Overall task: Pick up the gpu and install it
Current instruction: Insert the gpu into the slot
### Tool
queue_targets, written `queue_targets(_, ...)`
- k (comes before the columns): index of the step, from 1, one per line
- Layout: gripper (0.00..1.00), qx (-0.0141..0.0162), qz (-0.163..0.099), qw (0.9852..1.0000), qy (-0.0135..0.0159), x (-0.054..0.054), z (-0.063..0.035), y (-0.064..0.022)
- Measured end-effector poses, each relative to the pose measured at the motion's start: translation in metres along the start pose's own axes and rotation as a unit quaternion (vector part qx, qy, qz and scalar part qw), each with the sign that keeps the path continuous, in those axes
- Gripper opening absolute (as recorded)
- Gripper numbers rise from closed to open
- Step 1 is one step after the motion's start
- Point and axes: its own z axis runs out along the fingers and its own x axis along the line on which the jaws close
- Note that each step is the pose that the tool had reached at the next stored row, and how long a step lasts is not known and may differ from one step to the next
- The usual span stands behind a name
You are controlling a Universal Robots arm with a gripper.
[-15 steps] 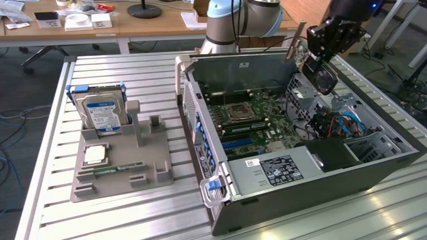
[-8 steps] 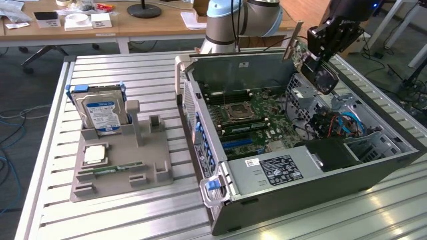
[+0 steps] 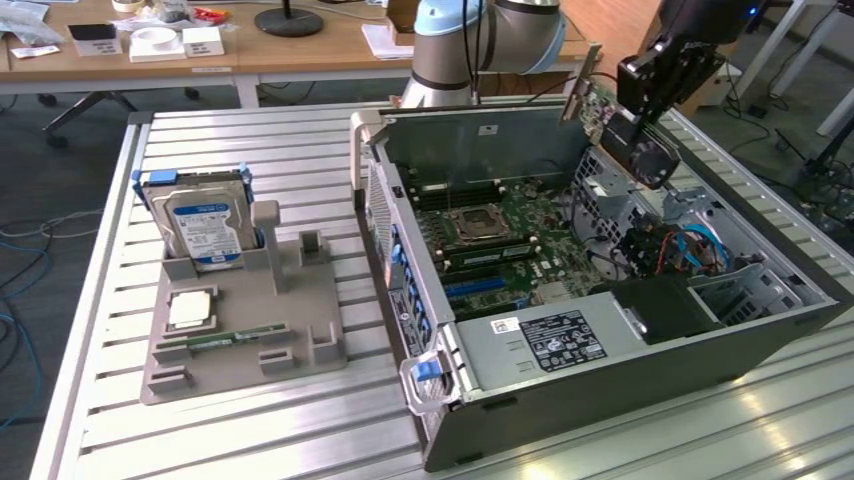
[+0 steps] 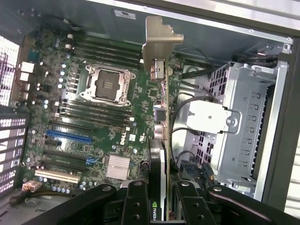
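grip: we hold the gpu (image 4: 161,122) edge-on, clamped in the gripper (image 4: 161,206) | bracket: its silver end bracket (image 4: 159,40) points away from us | beyond: we see the motherboard (image 4: 70,140), CPU socket (image 4: 107,84), drive cage (image 4: 243,126) beside

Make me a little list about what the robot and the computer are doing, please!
gripper: shut on the gpu
gpu place: up in the air over the open computer case, not in a slot yet
motherboard: lying inside the case, uncovered
hard drive: standing in the grey holder, beside the case
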Motion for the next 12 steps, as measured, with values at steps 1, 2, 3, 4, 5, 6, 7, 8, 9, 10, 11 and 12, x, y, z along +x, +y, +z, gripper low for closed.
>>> queue_targets(1,0.27,0.0000,-0.005,1.0000,0.0003,0.0000,0.0000,0.0000)
queue_targets(2,0.27,-0.0001,-0.010,1.0000,0.0007,0.0000,0.0001,0.0000)
queue_targets(3,0.27,-0.0001,-0.014,0.9999,0.0011,0.0000,0.0001,0.0000)
queue_targets(4,0.27,-0.0001,-0.018,0.9998,0.0014,0.0000,0.0001,0.0000)
queue_targets(5,0.27,-0.0001,-0.023,0.9997,0.0017,0.0000,0.0001,0.0000)
queue_targets(6,0.27,-0.0002,-0.027,0.9996,0.0021,0.0000,0.0002,0.0000)
queue_targets(7,0.27,-0.0002,-0.032,0.9995,0.0025,0.0000,0.0002,0.0000)
queue_targets(8,0.27,-0.0003,-0.037,0.9993,0.0028,0.0000,0.0002,0.0000)
queue_targets(9,0.27,-0.0003,-0.041,0.9992,0.0032,0.0000,0.0003,0.0000)
queue_targets(10,0.27,-0.0004,-0.045,0.9990,0.0035,0.0000,0.0003,0.0000)
queue_targets(11,0.27,-0.0005,-0.050,0.9988,0.0038,0.0000,0.0004,0.0000)
queue_targets(12,0.27,-0.0006,-0.054,0.9985,0.0041,0.0000,0.0004,0.0000)
